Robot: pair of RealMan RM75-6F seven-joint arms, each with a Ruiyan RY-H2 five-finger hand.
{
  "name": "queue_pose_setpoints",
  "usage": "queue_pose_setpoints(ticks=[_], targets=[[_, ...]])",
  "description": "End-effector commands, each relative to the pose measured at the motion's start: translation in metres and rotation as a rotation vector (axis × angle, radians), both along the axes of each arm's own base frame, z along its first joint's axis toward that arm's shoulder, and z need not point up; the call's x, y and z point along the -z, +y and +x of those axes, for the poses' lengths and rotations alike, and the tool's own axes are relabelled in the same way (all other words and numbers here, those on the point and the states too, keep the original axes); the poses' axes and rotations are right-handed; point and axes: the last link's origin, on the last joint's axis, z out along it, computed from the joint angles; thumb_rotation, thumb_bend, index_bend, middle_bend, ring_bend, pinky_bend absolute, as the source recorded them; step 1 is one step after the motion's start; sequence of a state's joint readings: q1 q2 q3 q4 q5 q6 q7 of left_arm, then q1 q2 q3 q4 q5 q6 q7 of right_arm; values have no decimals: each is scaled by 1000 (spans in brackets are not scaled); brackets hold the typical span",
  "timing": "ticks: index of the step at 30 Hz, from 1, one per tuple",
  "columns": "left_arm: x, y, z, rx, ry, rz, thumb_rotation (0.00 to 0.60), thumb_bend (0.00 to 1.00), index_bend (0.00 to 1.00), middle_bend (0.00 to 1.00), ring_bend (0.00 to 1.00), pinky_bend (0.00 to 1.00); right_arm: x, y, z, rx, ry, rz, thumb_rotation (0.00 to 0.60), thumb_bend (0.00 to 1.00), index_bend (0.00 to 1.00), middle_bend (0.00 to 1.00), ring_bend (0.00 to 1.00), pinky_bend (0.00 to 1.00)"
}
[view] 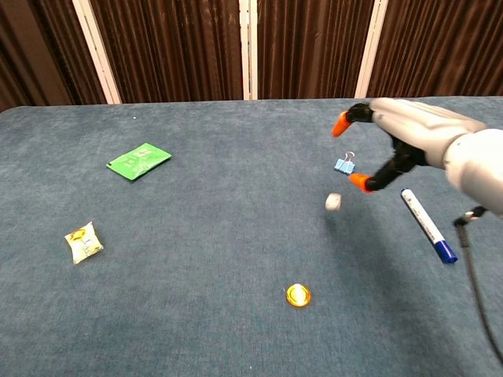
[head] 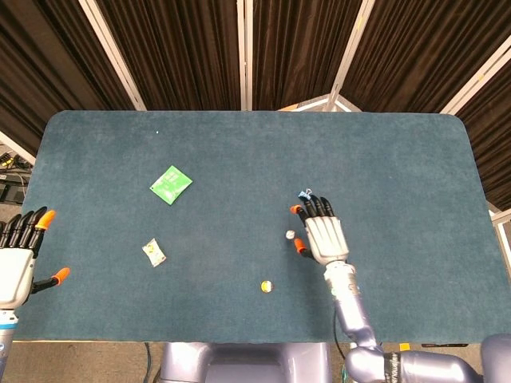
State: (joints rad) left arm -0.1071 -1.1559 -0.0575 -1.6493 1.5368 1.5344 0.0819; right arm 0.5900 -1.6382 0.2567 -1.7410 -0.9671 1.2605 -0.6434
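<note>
My right hand (head: 323, 237) (view: 416, 129) is raised above the table with its fingers spread and holds nothing. A small white cube (head: 290, 234) (view: 333, 202) sits just left of and below the orange fingertips (view: 360, 182), apart from them; I cannot tell if it touches the cloth. A blue binder clip (head: 304, 194) (view: 343, 165) lies right by the fingertips. A blue-capped marker (view: 427, 225) lies under the hand and is hidden in the head view. My left hand (head: 16, 257) hovers open off the table's left front corner, seen only in the head view.
A yellow round thing (head: 267, 285) (view: 298, 295) lies near the front edge. A green packet (head: 171, 184) (view: 139, 160) and a small yellow-white packet (head: 154, 251) (view: 82, 241) lie on the left half of the blue-green table (head: 255, 144).
</note>
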Motion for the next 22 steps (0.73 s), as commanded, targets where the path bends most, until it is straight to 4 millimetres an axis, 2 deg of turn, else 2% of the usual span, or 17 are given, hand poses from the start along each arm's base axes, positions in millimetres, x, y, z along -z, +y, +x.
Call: queue_pose_setpoints(ticks=[1, 3, 5, 10, 14, 17, 22], targets=[[0, -1, 1, 4, 0, 3, 600, 0, 0, 0, 0, 0, -10, 6, -15, 19, 9, -6, 600, 271, 199, 42, 0, 0], [0, -2, 2, 6, 1, 5, 600, 0, 0, 0, 0, 0, -18, 11, -29, 33, 7, -17, 600, 270, 199, 34, 0, 0], [0, -3, 2, 10, 5, 8, 600, 0, 0, 0, 0, 0, -38, 26, -63, 74, 7, -61, 600, 270, 199, 26, 0, 0], [0, -4, 4, 14, 11, 11, 600, 0, 0, 0, 0, 0, -66, 49, -98, 30, 1, -111, 600, 251, 190, 5, 0, 0], [4, -5, 5, 18, 27, 4, 600, 0, 0, 0, 0, 0, -102, 75, -139, -31, 106, -238, 600, 206, 177, 0, 0, 0], [8, -5, 5, 17, 39, -5, 600, 0, 0, 0, 0, 0, -114, 93, -155, -65, 97, -269, 600, 190, 162, 0, 0, 0], [13, -7, 5, 22, 54, -13, 600, 0, 0, 0, 0, 0, -126, 107, -170, -84, 107, -313, 600, 181, 143, 0, 0, 0]])
